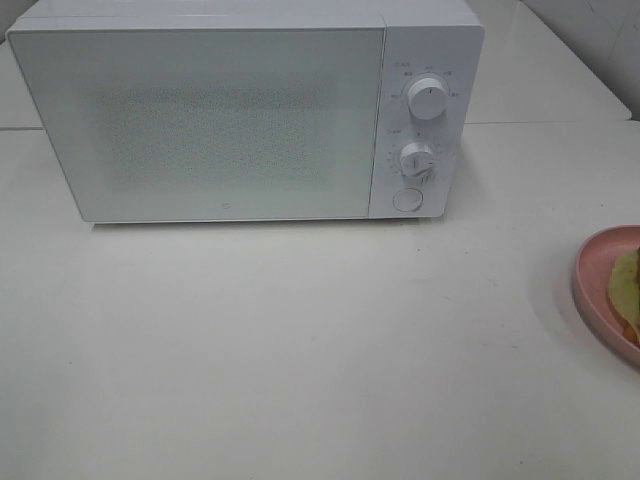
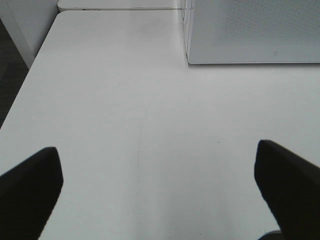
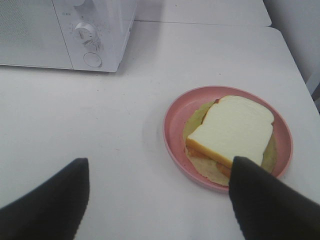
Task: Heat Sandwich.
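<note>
The sandwich (image 3: 232, 130), white bread over pale lettuce and orange filling, lies on a round pink plate (image 3: 175, 122) on the white table. In the exterior high view only the plate's left part (image 1: 592, 275) and a bit of the sandwich (image 1: 628, 285) show at the right edge. My right gripper (image 3: 160, 195) hangs open above the table just short of the plate, holding nothing. One of its fingers (image 3: 265, 205) overlaps the plate's near rim in the picture. My left gripper (image 2: 157, 180) is wide open over bare table. Neither gripper shows in the exterior high view.
A white microwave (image 1: 240, 110) stands at the back with its door shut, two knobs and a round button (image 1: 407, 199) on its right panel. Its front lower corner (image 2: 250, 30) lies ahead of the left gripper. The table's left edge (image 2: 30, 70) drops off nearby.
</note>
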`<control>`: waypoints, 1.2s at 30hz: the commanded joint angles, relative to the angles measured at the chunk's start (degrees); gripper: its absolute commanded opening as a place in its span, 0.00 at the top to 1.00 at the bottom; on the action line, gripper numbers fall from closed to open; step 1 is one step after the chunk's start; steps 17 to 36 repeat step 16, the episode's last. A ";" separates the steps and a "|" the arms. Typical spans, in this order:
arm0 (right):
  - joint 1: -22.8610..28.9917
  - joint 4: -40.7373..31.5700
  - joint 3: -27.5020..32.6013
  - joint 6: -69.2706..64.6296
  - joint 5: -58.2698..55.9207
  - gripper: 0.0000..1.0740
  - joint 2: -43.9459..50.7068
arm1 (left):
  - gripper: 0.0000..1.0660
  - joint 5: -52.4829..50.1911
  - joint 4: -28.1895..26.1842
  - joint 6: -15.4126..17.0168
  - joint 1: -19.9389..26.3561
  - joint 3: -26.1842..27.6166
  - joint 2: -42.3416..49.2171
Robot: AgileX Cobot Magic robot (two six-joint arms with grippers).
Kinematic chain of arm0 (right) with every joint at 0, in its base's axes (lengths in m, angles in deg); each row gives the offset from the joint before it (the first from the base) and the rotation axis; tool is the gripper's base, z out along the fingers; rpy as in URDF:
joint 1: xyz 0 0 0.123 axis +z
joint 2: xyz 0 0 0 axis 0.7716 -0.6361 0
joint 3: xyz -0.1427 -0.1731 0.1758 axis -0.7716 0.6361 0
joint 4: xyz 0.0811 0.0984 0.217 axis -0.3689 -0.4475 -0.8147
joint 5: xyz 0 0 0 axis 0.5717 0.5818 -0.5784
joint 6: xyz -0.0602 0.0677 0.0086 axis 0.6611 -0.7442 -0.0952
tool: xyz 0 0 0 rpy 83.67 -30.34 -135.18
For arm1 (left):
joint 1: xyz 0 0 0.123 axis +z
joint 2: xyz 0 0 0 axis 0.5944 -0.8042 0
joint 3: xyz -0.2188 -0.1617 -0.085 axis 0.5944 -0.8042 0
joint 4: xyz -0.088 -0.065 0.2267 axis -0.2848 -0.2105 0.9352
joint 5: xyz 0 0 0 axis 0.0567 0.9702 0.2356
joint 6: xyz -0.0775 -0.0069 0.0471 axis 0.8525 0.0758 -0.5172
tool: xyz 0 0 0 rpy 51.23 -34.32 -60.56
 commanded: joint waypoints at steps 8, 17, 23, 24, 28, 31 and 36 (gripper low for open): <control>-0.34 0.17 0.17 0.34 0.69 0.30 1.49 | 0.06 -0.57 0.11 0.00 0.11 -0.06 1.49; -0.34 0.17 0.17 0.34 0.69 0.30 1.49 | 0.06 -0.57 0.11 0.00 0.11 -0.06 1.49; -0.34 0.17 0.17 0.34 0.69 0.30 1.49 | 0.06 -0.57 0.11 0.00 0.11 -0.06 1.49; -0.34 0.17 0.17 0.34 0.69 0.30 1.49 | 0.06 -0.57 0.11 0.00 0.11 -0.06 1.49; -0.34 0.17 0.17 0.34 0.69 0.30 1.49 | 0.06 -0.57 0.11 0.00 0.11 -0.06 1.49; -0.34 0.17 0.17 0.34 0.69 0.30 1.49 | 0.06 -0.57 0.11 0.00 0.11 -0.06 1.49; -0.34 0.17 0.17 0.34 0.69 0.30 1.49 | 0.06 -0.57 0.11 0.00 0.11 -0.06 1.49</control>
